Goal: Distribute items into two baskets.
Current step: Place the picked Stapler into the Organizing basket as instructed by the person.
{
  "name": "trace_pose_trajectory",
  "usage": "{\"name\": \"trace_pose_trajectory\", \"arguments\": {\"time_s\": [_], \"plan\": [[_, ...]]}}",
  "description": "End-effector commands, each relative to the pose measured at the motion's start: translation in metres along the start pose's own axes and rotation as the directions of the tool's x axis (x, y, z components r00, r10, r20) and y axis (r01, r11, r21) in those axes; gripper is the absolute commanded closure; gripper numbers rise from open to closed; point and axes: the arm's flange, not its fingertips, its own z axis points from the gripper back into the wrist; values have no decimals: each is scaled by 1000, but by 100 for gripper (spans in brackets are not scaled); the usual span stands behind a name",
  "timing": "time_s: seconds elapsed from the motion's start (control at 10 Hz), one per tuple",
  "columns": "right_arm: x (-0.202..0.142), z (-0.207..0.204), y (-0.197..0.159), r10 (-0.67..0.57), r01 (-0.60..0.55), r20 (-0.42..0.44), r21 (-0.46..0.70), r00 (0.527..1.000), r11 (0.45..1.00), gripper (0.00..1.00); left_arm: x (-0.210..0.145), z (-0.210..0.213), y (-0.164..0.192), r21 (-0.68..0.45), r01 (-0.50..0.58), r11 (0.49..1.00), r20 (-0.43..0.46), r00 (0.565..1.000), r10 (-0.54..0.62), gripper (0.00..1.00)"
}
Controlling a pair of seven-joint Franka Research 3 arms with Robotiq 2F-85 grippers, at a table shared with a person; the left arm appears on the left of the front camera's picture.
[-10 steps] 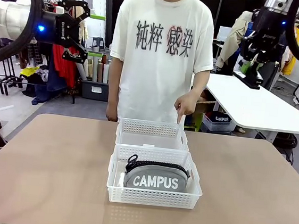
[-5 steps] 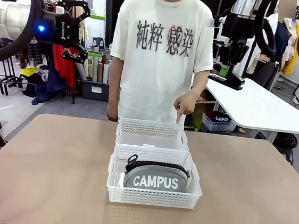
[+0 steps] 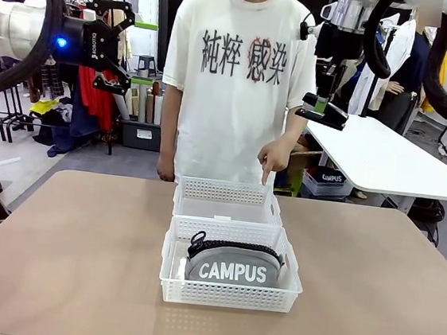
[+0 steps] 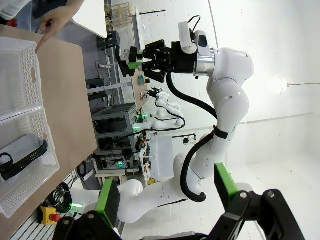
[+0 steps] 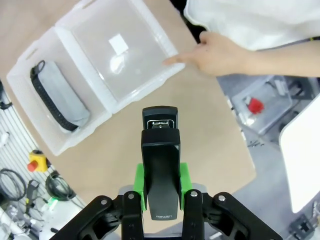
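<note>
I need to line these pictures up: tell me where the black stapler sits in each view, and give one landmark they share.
Front view: the black stapler is upper right, shut in the right gripper, high above the table.
Left wrist view: upper middle, a dark bar in that gripper.
Right wrist view: bottom centre, between the green pads.
Shared landmark: the person's pointing hand at the far basket.

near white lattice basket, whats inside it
The near white lattice plastic basket holds the grey fabric "CAMPUS" zip pouch, black zipper up. The basket floor beneath the pouch is covered.
</note>
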Motion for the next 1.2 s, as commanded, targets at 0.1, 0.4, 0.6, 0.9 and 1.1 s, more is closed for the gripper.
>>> {"name": "trace_pose_trajectory", "arguments": {"time_s": [0.1,0.4,0.6,0.9,1.1], "plan": [[-3,0,2,-14,14,-22,11,1000,1000,100,-1,0,-1,-4,-3,1000,6,1000,3,0],[-3,0,2,-14,14,-22,11,1000,1000,100,-1,0,-1,-4,-3,1000,6,1000,3,0],[-2,-4,1,-2,2,-19,13,1000,1000,100,-1,0,-1,-4,-3,1000,6,1000,3,0],[37,-47,10,192,-191,-4,85,981,978,100,-1,0,-1,-4,-3,1000,6,1000,3,0],[57,-77,24,263,-265,37,123,964,956,100,-1,0,-1,-4,-3,1000,6,1000,3,0]]}}
